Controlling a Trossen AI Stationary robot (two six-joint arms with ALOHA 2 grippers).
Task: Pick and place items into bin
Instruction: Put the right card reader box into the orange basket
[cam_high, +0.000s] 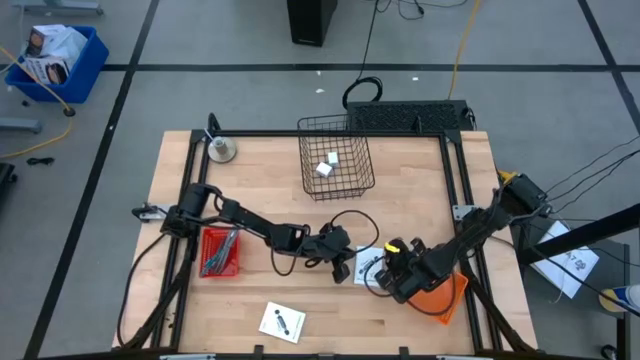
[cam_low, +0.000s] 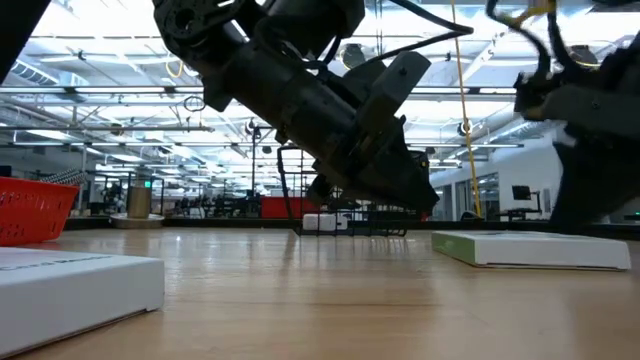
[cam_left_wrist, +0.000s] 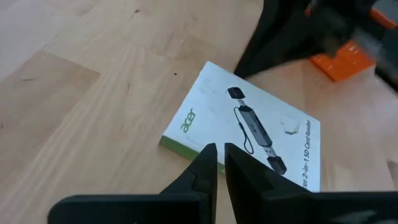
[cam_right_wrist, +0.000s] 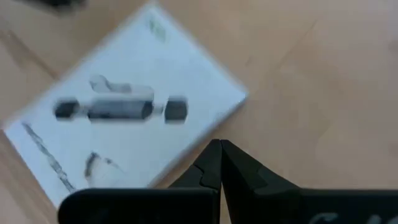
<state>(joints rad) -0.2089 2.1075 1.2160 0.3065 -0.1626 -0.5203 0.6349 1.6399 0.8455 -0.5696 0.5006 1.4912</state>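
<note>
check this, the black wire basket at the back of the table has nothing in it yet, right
Not quite: the black wire basket at the back of the wooden table already holds small white blocks, as the high view shows.

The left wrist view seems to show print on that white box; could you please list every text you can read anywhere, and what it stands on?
"acer": green, on the white box under the left gripper.
"2-in-1 SD Card Reader": along the same box's side edge.
Second white box near the table's front edge: black marks, too small to read.
The acer box in the right wrist view: print blurred, unreadable.
</note>
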